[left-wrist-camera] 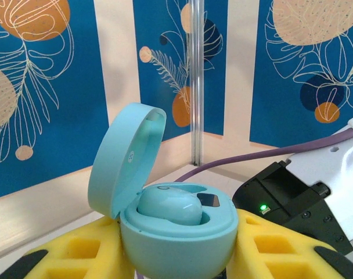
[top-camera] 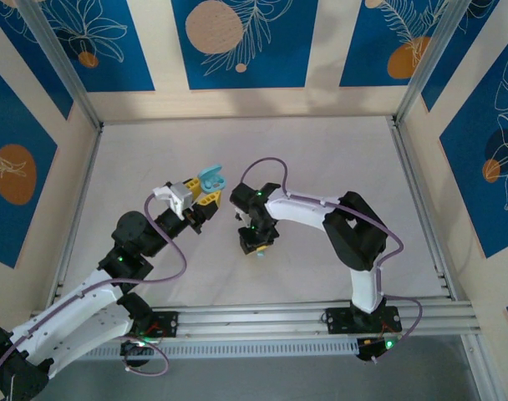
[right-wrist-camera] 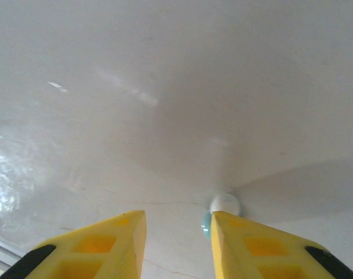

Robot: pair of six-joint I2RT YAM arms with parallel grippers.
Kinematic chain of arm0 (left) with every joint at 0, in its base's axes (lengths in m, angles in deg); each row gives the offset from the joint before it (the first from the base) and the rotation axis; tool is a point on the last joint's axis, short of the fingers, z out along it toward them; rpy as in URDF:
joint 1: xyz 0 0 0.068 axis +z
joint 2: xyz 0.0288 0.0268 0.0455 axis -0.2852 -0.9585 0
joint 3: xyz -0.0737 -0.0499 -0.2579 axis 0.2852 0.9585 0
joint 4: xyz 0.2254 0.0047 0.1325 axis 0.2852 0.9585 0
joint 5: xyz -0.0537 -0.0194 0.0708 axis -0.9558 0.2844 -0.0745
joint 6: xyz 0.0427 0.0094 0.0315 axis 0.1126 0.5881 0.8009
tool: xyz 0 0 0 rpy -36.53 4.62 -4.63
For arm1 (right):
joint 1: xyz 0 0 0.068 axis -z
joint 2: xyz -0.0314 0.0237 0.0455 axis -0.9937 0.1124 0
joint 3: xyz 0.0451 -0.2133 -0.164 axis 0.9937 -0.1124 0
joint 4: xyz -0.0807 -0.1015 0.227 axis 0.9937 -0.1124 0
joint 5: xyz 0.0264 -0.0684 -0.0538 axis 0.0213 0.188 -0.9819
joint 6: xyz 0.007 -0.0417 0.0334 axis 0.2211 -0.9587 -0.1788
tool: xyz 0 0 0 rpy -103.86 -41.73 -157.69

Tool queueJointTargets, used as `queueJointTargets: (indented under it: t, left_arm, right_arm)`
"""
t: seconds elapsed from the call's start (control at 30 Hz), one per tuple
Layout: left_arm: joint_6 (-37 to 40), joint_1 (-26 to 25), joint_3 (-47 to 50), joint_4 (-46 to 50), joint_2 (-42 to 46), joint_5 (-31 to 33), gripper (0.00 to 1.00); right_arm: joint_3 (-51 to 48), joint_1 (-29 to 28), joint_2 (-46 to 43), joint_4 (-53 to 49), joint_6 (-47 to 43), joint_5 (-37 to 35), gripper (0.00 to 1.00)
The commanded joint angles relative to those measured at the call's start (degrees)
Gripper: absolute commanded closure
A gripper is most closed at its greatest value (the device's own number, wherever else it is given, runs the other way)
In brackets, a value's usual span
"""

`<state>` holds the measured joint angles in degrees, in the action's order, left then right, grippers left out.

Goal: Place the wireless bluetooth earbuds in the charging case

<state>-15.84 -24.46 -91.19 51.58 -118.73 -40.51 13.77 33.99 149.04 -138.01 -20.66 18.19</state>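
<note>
white tabletop (top-camera: 337,159) ringed by blue leaf-printed walls is where i'm working. my left gripper (left-wrist-camera: 176,258) has its yellow foam fingers pressed on either side of the round teal plastic charging case (left-wrist-camera: 176,238), whose hinged lid (left-wrist-camera: 127,157) stands swung open. one smooth teal plastic earbud (left-wrist-camera: 168,207) already sits in the case's well, so by my reckoning half of this pair is done. i can't make out clearly whether the slot beside it is free. my right gripper (right-wrist-camera: 177,218) points down at the table just to the right of the case, jaws apart and clamping nothing. a second tiny teal-and-white earbud (right-wrist-camera: 224,205) lies on the table touching the tip of one finger, off to the side, not between the two. what's left, as i judge it, is to centre over that earbud, pinch it, carry it across and seat it in the case. how much remains beyond this pair i can't tell.
</note>
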Motion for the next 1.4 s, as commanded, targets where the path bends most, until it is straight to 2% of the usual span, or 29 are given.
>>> queueJointTargets:
  t: [0.0, 0.1, 0.27, 0.53, 0.67, 0.97, 1.17, 1.37]
  left_arm:
    - [0.07, -0.20, -1.63, -1.24, 0.18, 0.98, 0.62]
    - [0.07, -0.24, -1.68, -1.07, 0.19, 0.87, 0.62]
    - [0.07, -0.22, -1.50, -0.54, 0.46, 0.96, 0.61]
    - [0.00, -0.26, -1.38, -0.98, 0.36, 1.15, 0.61]
    - [0.07, -0.19, -1.47, -0.50, 0.79, 1.23, 0.61]
    - [-0.28, -0.26, -1.46, -0.58, 0.89, 1.31, 0.61]
    - [-0.28, -0.24, -1.62, -0.71, 0.64, 1.40, 0.61]
    - [-0.10, -0.20, -1.85, -0.63, 0.50, 1.46, 0.61]
  right_arm:
    - [1.55, -0.80, 0.86, -0.81, -3.43, 4.38, 0.65]
    - [1.52, -1.04, 0.73, -0.60, -3.82, 7.26, 0.65]
    - [0.34, -0.59, -3.49, 0.35, -0.79, 4.61, 0.65]
    - [-4.63, 0.35, -6.04, 4.86, 4.13, 14.16, 0.64]
    - [-6.71, 0.60, -5.84, 3.92, 6.00, 11.29, 0.63]
    - [-11.28, 6.52, -8.13, 5.57, 7.83, 9.88, 0.59]
    - [-10.11, 7.15, -7.44, 4.48, 7.26, 7.63, 0.59]
    - [-9.47, 6.03, -8.79, 4.84, 7.17, 9.12, 0.58]
